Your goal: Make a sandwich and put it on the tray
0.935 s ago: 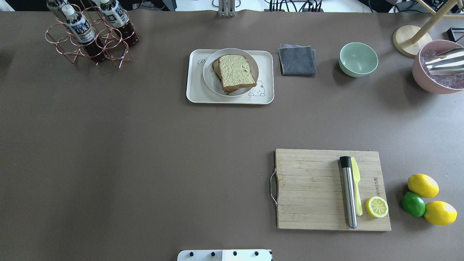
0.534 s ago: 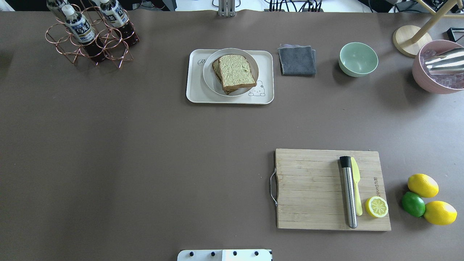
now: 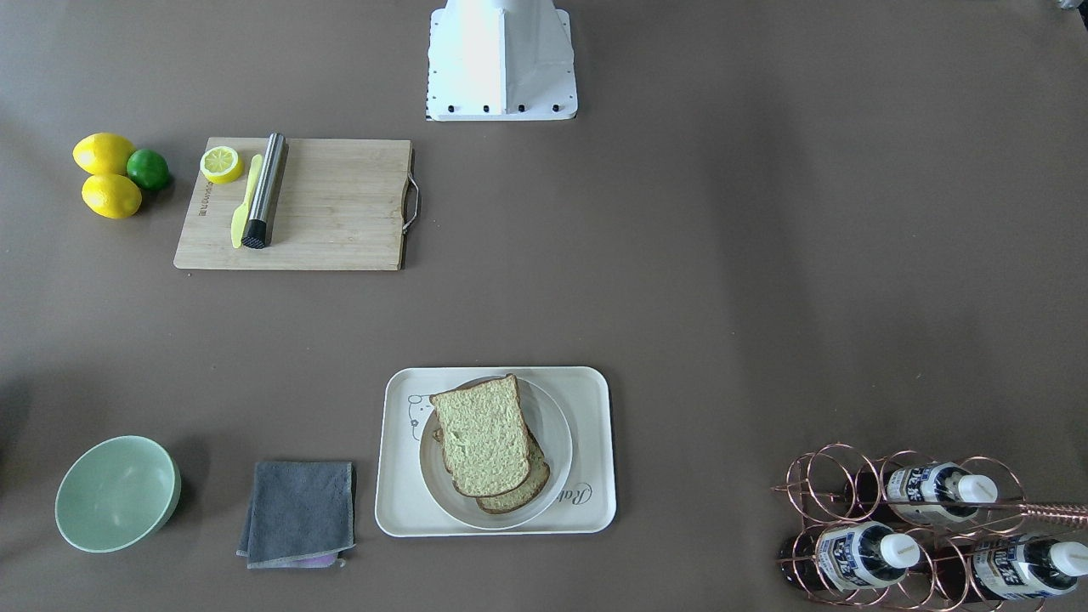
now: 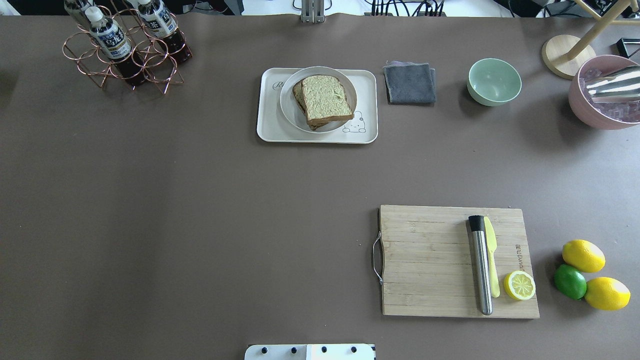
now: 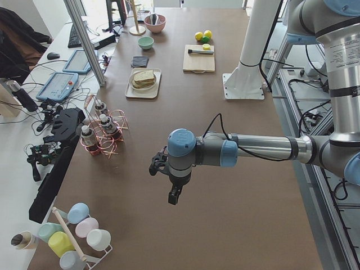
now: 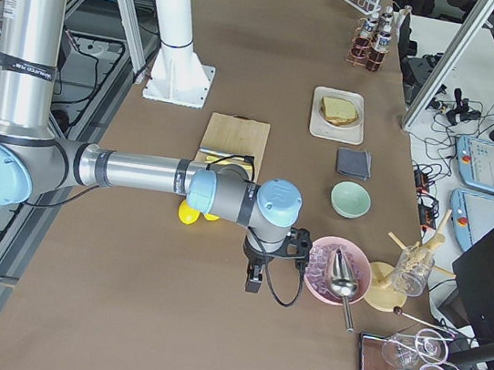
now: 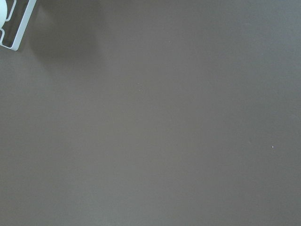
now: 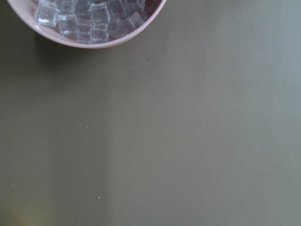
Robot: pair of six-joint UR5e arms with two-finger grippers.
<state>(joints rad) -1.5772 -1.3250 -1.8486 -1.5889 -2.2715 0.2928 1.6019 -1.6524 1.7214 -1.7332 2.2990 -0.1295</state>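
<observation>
The sandwich (image 4: 326, 100) lies stacked on a round white plate (image 4: 286, 107). The plate rests inside the tray (image 4: 267, 127), which sits toward 12 o'clock of the surface in the overhead view. The top slice sits a little askew, and the lower slice peeks out at its 7 o'clock. No egg shows, so I cannot tell whether it lies between the slices.

By my judgement the task is at its close: building and placing both look done. Neither arm is near the tray. The left tool (image 5: 174, 197) hangs over bare surface at the robot's left end, and the right tool (image 6: 253, 283) hangs beside the pink ice bowl (image 4: 587, 117) at the other end. Both show only in the side views, so I cannot tell how far either is open. Neither wrist view shows anything held.

The next move probably calls for no more than parking the arms, or at most squaring the top slice.
</observation>
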